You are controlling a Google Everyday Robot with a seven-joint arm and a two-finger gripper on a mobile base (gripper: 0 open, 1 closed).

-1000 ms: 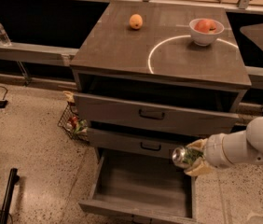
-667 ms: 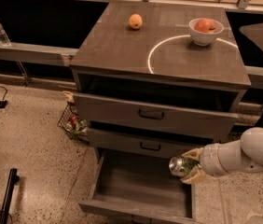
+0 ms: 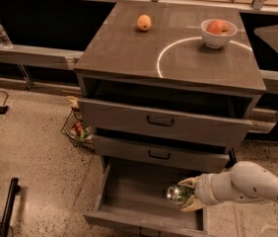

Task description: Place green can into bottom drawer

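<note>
The bottom drawer [image 3: 134, 196] of the grey cabinet is pulled open and shows a plain grey floor. My gripper [image 3: 187, 195] reaches in from the right on a white arm and is shut on the green can [image 3: 177, 193]. The can lies on its side with a shiny silver end facing left. It hangs over the right part of the open drawer, low over its floor. I cannot tell whether it touches the floor.
The two upper drawers [image 3: 161, 122] with dark handles stand slightly open above the gripper. An orange fruit [image 3: 144, 22] and a white bowl [image 3: 218, 32] with fruit sit on the cabinet top. A wire basket [image 3: 77, 130] stands on the floor at the cabinet's left. A water bottle [image 3: 1, 33] stands far left.
My gripper has moved down and slightly left with the green can, from in front of the middle drawer into the open bottom drawer.
</note>
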